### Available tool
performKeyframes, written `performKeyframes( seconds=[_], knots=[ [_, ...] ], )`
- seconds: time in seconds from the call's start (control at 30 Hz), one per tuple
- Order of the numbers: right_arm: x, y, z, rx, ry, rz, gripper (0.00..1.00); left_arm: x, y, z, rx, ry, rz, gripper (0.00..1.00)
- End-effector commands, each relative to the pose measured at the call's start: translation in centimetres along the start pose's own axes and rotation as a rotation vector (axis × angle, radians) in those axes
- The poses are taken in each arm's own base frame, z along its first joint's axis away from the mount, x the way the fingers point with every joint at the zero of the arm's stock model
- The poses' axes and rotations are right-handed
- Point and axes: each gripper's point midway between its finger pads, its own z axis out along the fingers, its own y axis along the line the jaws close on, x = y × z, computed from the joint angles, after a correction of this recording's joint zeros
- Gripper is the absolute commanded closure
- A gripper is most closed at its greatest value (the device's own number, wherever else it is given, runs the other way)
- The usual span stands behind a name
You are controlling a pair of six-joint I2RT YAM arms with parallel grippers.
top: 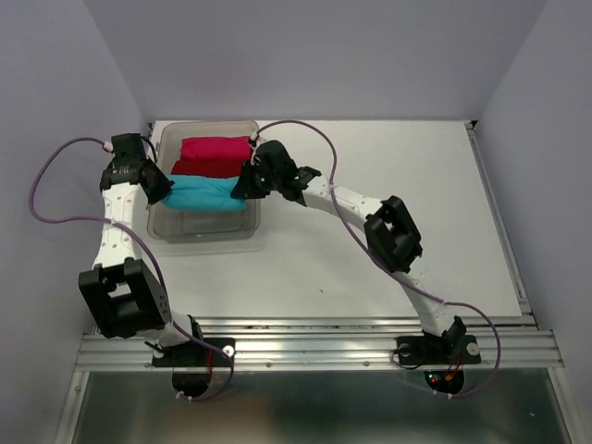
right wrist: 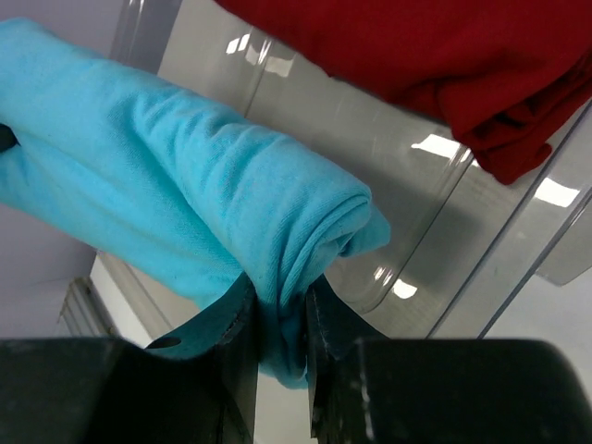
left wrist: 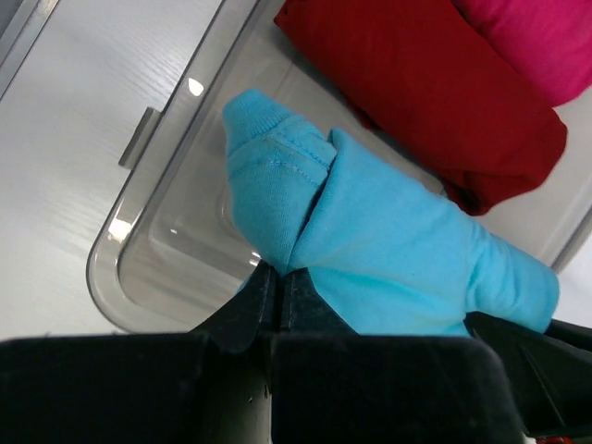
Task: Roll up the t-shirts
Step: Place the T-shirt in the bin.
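1. Both ends are pinched. The left gripper (top: 159, 188) is clamped on the 9 o'clock end of the soft turquoise-blue t-shirt (top: 203, 192), rolled into a log. The right gripper (top: 242, 185) is clamped on its 3 o'clock end.
2. The roll is held over the clear rectangular plastic tub (top: 208, 242), at 10 o'clock on the white bench (top: 370, 250). It lies just 6 o'clock of the dark red rolled t-shirt (top: 208, 167); the bright pink rolled t-shirt (top: 215, 148) lies at 12 o'clock.
3. It does not touch the tub floor.
4. My call: lower both ends level, release together, then lift straight up so no fold snags and unrolls.
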Motion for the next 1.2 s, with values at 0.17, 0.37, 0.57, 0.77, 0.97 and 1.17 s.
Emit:
performKeyframes(
  seconds=[0.17, 0.37, 0.57, 0.77, 0.97, 1.17],
  knots=[
    [-1.1, -1.1, 1.1, 0.032, -0.024, -0.05, 0.99, 0.5, 1.2, 5.7, -0.028, 0.002, -0.012, 1.0],
    [-0.5, -2.2, 2.0, 0.061, -0.015, -0.059, 0.99, 2.0, 2.1, 7.8, -0.061, 0.056, -0.006, 1.0],
    [0.3, -3.2, 2.4, 0.087, 0.001, -0.058, 0.99, 2.6, 3.5, 9.2, -0.139, 0.082, -0.003, 1.0],
    [1.0, -3.8, 2.7, 0.1, 0.015, -0.051, 0.99, 4.3, 3.8, 10.3, -0.142, 0.15, 0.011, 1.0],
    [1.0, -4.0, 2.5, 0.114, 0.017, -0.052, 0.71, 4.1, 3.6, 10.2, -0.136, 0.148, 0.008, 0.94],
    [-0.5, -3.5, 1.6, 0.136, -0.015, -0.069, 0.34, 4.1, 3.5, 10.5, -0.133, 0.156, 0.01, 0.91]
  ],
)
